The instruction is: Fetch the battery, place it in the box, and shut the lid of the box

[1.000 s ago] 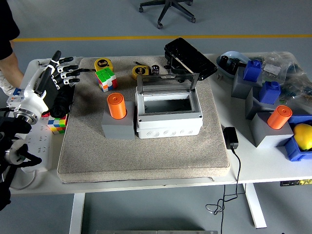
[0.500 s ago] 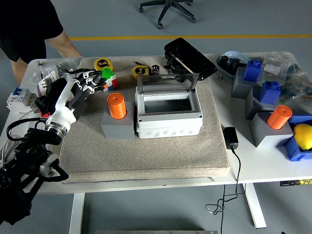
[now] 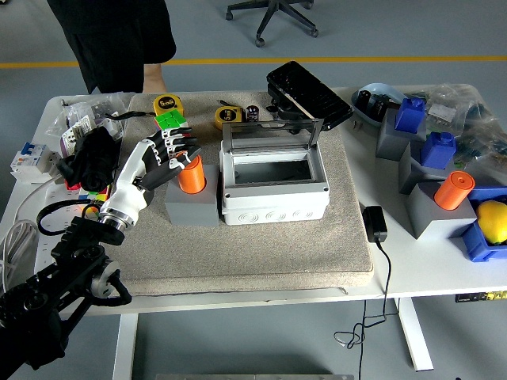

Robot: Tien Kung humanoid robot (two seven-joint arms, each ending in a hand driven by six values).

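The robot's left hand point(image 3: 162, 162), white-backed with black jointed fingers, is reaching in from the table's left edge, and the orange cylindrical battery point(image 3: 190, 172) is lying just to its right, toward the table's right edge. The fingers point(image 3: 176, 148) are fanning out loosely, their tips reaching past the battery's left flank and across its top; whether any tip is touching it cannot be told from the head view. Nothing is being held.

The battery is standing upright in a grey block holder point(image 3: 192, 201), its long axis running vertically and its flat top facing up. Holder and battery are sitting on the beige felt mat point(image 3: 261, 253), left of the table's middle, with the holder just beside the left wall of the white plastic box point(image 3: 273, 190). The box's clear hinged lid point(image 3: 271, 136) is standing open toward the far edge, and the cavity is showing nothing inside.

Only the left hand is in view, so it is the one near the battery; the right is not showing. In my judgement the coming move is turning on closing the fingers around the upright cylinder from its left side, then lifting straight up along its axis to clear the holder.

A person in dark clothing point(image 3: 119, 36) is standing at the far left corner.
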